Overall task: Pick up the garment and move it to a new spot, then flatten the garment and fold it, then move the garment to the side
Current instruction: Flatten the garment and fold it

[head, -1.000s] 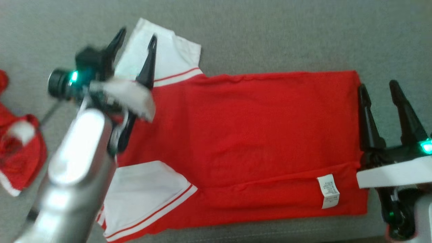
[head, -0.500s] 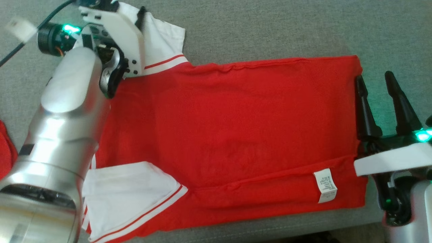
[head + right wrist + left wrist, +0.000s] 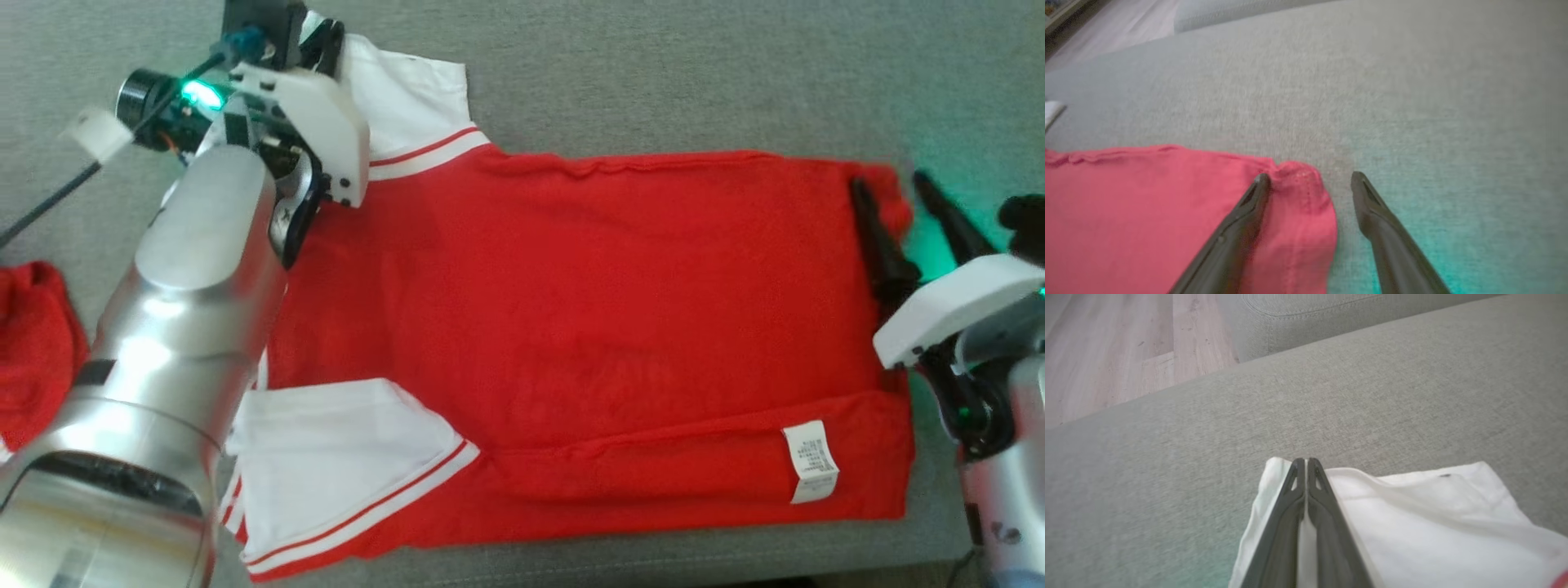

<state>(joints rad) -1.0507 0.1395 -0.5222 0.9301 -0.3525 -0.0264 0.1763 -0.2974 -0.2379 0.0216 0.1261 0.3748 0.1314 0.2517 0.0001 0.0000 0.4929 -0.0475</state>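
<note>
Surface: grey sofa cushion, coarse woven upholstery, flat. Left wrist view shows a second cushion with a stitched seam behind it, and pale wood-plank floor past the edge.

T-shirt: red knit body, white short sleeves with red stripe trim. It lies spread flat across the cushion, neck end toward robot's left, hem toward its right. The near long edge is folded over, and a white rectangular care label sits near the hem. Near sleeve lies flat.

Left end effector: clenched, fingers pressed together with white fabric of the far sleeve pinched between them.

Right end effector: released and wide. One finger rests on the rumpled far hem corner; the other is over bare cushion just beside the shirt. Green glow on the weave there.

A crumpled second red garment lies at the left edge, apart from the shirt.
</note>
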